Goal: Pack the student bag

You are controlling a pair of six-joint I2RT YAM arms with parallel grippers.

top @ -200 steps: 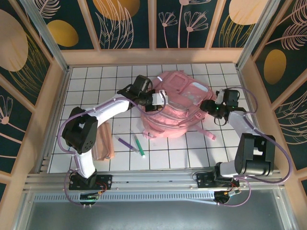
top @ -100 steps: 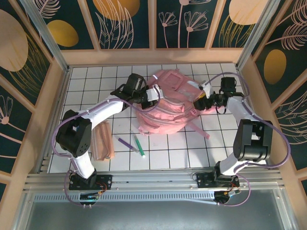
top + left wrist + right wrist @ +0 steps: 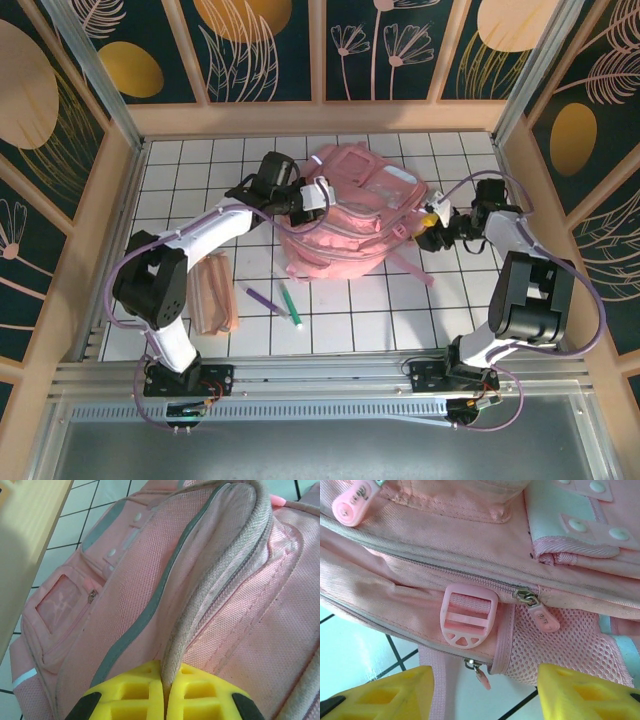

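The student bag (image 3: 350, 225) lies flat on the white tiled table (image 3: 180, 180), slightly behind centre, straps trailing toward the near side. It is pink woven fabric and lumpy.

Top view: the left gripper (image 3: 312, 196) is at the bag's left upper edge and the right gripper (image 3: 430, 218) at its right side. A peach pouch (image 3: 215, 295) lies well to the bag's near left. A purple marker (image 3: 262, 298) and a green marker (image 3: 291, 306) lie just in front of the bag, near each other. How far the jaws are open can't be read from up here.

Left wrist view gives the grip. The left gripper (image 3: 165, 692) has its yellow pads (image 3: 125, 695) pressed together on a raised ridge of the bag (image 3: 235, 610), a zipper-edge fold of coarse weave. A grey reflective strip (image 3: 150, 605) runs beside the ridge. A translucent pocket (image 3: 60, 602) with a small zip sits on the bag's far panel. A wooden wall (image 3: 25, 540) stands beyond the bag.

Right wrist view: the right gripper (image 3: 485, 690) has its yellow fingers (image 3: 385, 695) spread wide with nothing clamped. The bag's lower side edge (image 3: 420, 570) sits just above the gap. Details seen more clearly here than from above:
- pink plastic strap buckle (image 3: 469, 615), rounded and slotted
- mesh side pocket (image 3: 560, 650)
- rubbery pink zipper pull (image 3: 542, 617) on a metal slider
- second pull (image 3: 355, 505) with embossed lettering too small to read
- pale studs (image 3: 577, 525) on a glossy panel
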